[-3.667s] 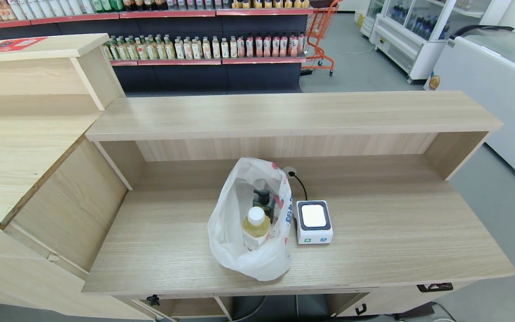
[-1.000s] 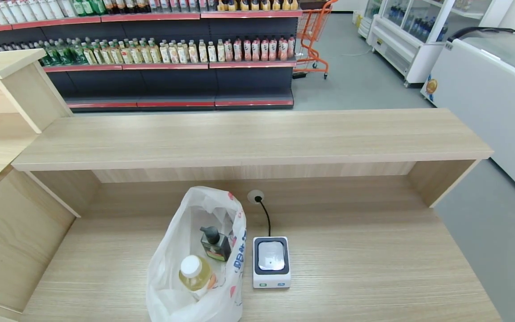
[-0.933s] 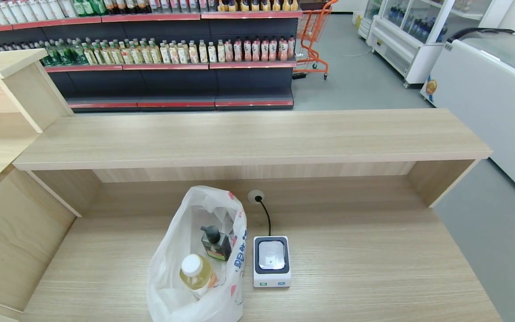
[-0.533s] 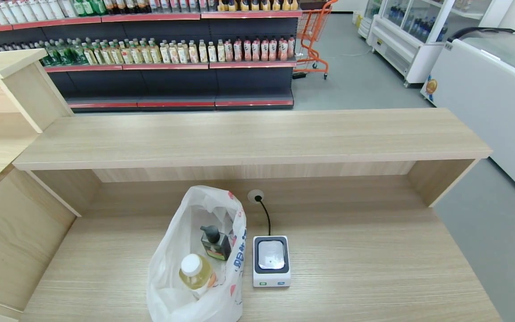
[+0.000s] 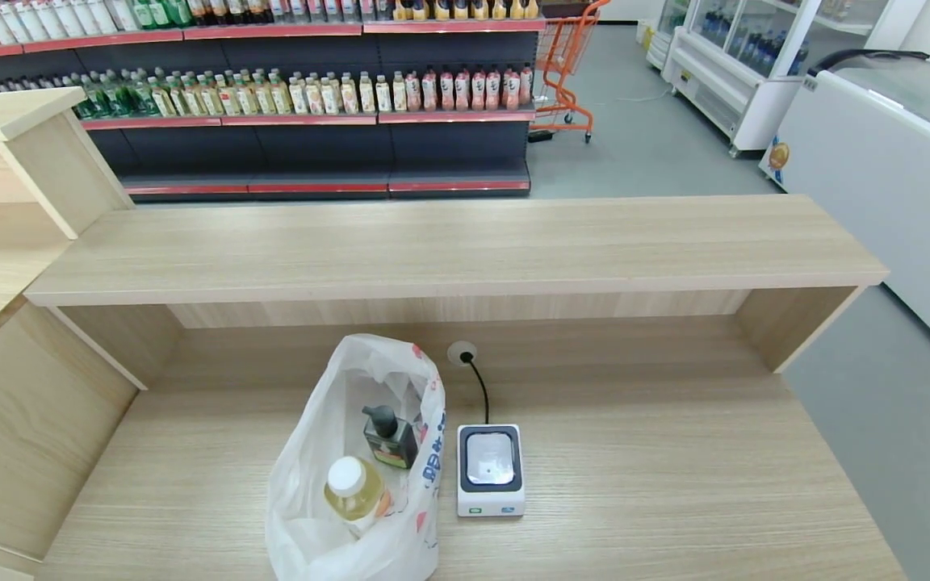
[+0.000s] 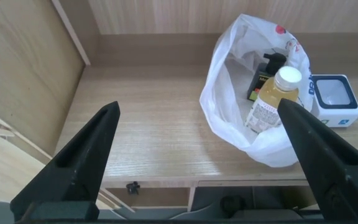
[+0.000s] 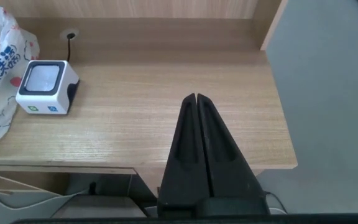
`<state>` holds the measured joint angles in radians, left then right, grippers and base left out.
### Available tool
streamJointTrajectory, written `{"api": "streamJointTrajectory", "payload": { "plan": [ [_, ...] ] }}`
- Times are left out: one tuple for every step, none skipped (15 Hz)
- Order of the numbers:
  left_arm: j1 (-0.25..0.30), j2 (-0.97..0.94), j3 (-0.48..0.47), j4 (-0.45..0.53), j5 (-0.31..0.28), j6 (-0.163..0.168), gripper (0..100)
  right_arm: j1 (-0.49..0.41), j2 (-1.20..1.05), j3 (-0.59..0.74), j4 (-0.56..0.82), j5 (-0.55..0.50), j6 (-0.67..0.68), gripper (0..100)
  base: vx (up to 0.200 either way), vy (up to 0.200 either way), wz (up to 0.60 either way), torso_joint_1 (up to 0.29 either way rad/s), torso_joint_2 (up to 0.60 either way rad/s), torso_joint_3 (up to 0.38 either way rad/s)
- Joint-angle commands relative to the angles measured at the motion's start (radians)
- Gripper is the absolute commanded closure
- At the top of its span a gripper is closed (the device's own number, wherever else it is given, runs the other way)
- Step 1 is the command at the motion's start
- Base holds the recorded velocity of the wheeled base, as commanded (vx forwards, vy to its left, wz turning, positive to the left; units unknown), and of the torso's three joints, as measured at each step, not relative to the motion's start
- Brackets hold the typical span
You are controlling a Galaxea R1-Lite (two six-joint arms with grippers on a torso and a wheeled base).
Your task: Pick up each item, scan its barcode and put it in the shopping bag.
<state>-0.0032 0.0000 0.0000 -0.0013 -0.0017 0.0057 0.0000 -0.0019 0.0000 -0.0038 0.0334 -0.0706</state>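
Head view: the shopping bag stands on the surface, left of centre and near the front edge, with its mouth open upward.

Contents of the bag:
- a bottle of yellow liquid with a white cap, upright, at the near side of the bag;
- a dark pump bottle behind it, toward the far right side of the bag.

The two bottles sit close together; I cannot tell whether they touch.

The scanner, a white box with a dark-framed window facing up, sits just beside the bag on its right. Whether the bag's wall touches it is unclear. A black cable runs from the scanner's far side to a round grommet in the surface.

Left wrist view: the left tool is spread wide and holds nothing. It hangs above the front part of the surface, with the bag and both bottles seen between its two fingers.

Right wrist view: the right tool has its fingers pressed together with nothing between them. It is above the right part of the surface, well apart from the scanner.

Surroundings, head view: a raised wooden ledge runs along the back of the surface. Beyond it are store shelves lined with bottles, an orange trolley and a white chest freezer.
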Motion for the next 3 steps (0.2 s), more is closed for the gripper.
{"api": "streamJointTrajectory", "payload": {
  "plan": [
    [0.0,0.002,0.0,0.0,0.0,0.0,0,0.0,0.002,0.0,0.001,0.0,0.0,100,0.0,0.0,0.0,0.0,0.0,0.0],
    [0.0,0.002,0.0,0.0,0.0,0.0,0,0.0,0.002,0.0,-0.001,0.0,0.002,100,0.0,0.0,0.0,0.0,0.0,0.0],
    [0.0,0.002,0.0,0.0,0.0,0.0,0,0.0,0.002,0.0,0.001,0.0,0.002,100,0.0,0.0,0.0,0.0,0.0,0.0]
  ]
}}
